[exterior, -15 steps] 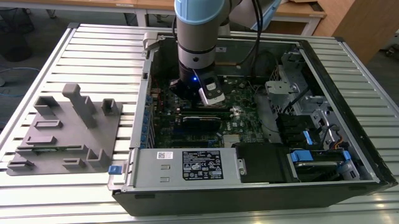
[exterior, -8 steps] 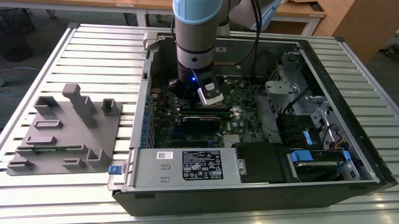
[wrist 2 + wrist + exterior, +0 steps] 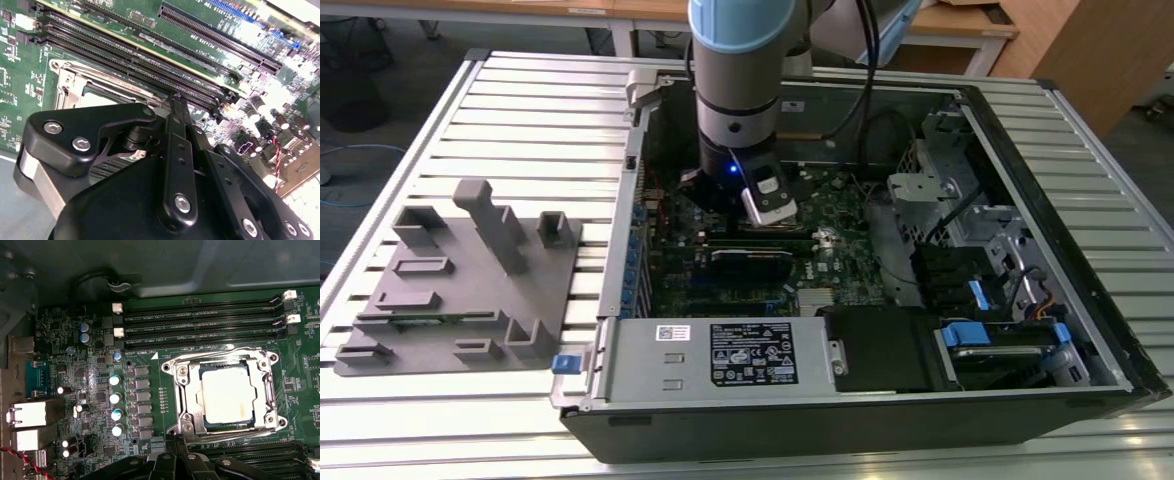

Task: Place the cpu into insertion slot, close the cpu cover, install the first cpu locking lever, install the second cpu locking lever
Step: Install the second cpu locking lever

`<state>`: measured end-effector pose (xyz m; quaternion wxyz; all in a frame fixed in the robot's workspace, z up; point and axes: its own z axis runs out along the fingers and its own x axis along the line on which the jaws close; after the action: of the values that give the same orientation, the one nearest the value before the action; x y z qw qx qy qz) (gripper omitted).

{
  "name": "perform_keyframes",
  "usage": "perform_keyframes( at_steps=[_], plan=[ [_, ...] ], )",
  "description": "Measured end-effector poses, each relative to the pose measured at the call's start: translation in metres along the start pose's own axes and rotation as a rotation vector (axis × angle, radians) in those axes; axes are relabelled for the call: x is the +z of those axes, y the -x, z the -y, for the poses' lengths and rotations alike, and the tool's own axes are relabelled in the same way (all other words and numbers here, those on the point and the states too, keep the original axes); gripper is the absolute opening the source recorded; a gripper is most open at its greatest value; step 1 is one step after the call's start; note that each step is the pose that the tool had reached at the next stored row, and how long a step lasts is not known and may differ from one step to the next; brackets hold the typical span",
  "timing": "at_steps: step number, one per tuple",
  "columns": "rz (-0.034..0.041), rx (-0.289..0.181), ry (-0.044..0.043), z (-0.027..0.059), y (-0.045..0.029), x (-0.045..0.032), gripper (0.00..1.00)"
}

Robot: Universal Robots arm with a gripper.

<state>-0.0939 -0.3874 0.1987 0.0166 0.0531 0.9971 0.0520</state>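
Green circuit board (image 3: 165, 385): square silvery cpu (image 3: 226, 396) flat inside metal-framed insertion slot (image 3: 182, 390).

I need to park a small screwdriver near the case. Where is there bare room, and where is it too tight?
The slatted table is bare beyond the grey fixture and along the case's side at the exterior view's left. Inside the case it is crowded: the gripper hangs just over the cpu on the green board, with cables and drive bays alongside.
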Motion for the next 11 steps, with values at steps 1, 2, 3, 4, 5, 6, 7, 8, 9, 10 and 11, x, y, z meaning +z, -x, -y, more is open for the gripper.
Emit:
perform_keyframes(
  at_steps=[1, 2, 3, 4, 5, 6, 7, 8, 9, 10, 11],
  plan=[
    [-0.0003, 0.0, 0.0022, 0.0, -0.0001, 0.0, 0.11],
    [-0.0004, 0.0, 0.0032, 0.0, -0.0001, 0.0, 0.11],
    [-0.0004, 0.0, 0.0037, 0.0, -0.0001, 0.0001, 0.11],
    [-0.0004, 0.0, 0.0037, 0.0001, -0.0003, 0.0003, 0.11],
    [-0.0005, 0.0, 0.0038, 0.0002, -0.0007, 0.0005, 0.11],
    [-0.0005, 0.0, 0.0038, 0.0002, -0.0013, 0.0006, 0.11],
    [-0.0006, 0.0, 0.0042, 0.0003, -0.0019, 0.0008, 0.11],
    [-0.0008, 0.0, 0.0045, 0.0005, -0.0026, 0.0008, 0.11],
    [-0.0006, 0.0, 0.0052, 0.0005, -0.0033, 0.001, 0.11],
    [-0.0006, 0.0, 0.0055, 0.0006, -0.004, 0.0013, 0.11],
    [-0.0005, 0.0, 0.0056, 0.0006, -0.0046, 0.0015, 0.11]
  ],
)
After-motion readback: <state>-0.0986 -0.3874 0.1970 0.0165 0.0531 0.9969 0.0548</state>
